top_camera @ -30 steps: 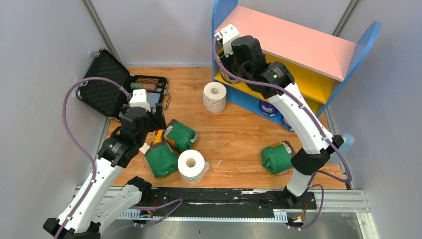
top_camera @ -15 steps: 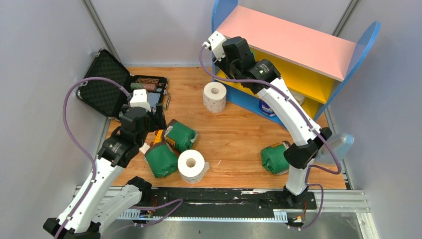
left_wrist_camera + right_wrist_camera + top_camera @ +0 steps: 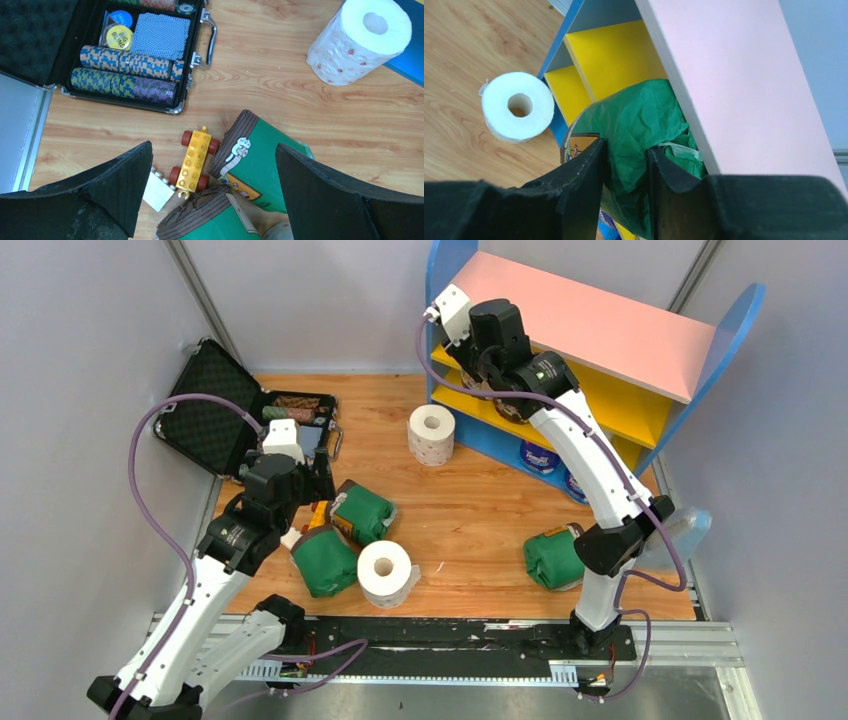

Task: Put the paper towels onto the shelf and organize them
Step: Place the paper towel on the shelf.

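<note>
Lately, the green-wrapped roll, pinched by its wrapper in the right gripper, has been brought back under the pink top of the shelf; release is judged pending. The left gripper is held spread.

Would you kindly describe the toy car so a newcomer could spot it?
Start at the open black case on the left. Between it and the green-wrapped rolls lies the toy car: yellow and studded on red wheels, unlike the plain white brick beside it.
</note>
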Robot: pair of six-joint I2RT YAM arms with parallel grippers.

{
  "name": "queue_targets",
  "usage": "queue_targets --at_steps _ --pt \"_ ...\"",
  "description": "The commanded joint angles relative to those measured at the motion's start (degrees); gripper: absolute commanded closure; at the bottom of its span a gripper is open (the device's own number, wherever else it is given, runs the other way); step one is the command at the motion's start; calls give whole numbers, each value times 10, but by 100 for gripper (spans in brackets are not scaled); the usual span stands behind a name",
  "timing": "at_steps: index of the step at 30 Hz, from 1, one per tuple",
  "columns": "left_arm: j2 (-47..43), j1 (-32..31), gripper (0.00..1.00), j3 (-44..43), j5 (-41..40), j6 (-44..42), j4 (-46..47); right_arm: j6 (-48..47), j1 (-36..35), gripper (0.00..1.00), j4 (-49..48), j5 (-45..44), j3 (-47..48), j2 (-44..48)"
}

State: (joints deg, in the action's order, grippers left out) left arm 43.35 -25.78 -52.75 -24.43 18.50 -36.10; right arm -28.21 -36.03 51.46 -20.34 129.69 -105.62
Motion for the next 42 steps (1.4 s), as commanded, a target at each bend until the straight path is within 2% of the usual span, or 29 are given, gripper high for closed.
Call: queue_targets --at_steps 1,9,14,20,31,37,42 --pt "2 3 0 0 2 -8 19 -46 27 64 -39 -42 -2 21" --pt "3 3 0 0 1 -8 19 -70 32 58 -78 -73 -40 19" --pt "3 3 0 0 1 -9 19 -67 32 55 -100 -75 -95 39" --pt "2 3 0 0 1 -8 18 -68 34 44 -139 -104 -159 66" --pt "-2 3 0 0 -1 -8 18 -81 56 27 -201 -137 -195 73" --pt "-3 3 0 0 -1 -8 19 -79 75 24 -229 -150 -197 78" --pt "-1 3 0 0 0 -8 19 -71 76 31 -239 -128 -198 96"
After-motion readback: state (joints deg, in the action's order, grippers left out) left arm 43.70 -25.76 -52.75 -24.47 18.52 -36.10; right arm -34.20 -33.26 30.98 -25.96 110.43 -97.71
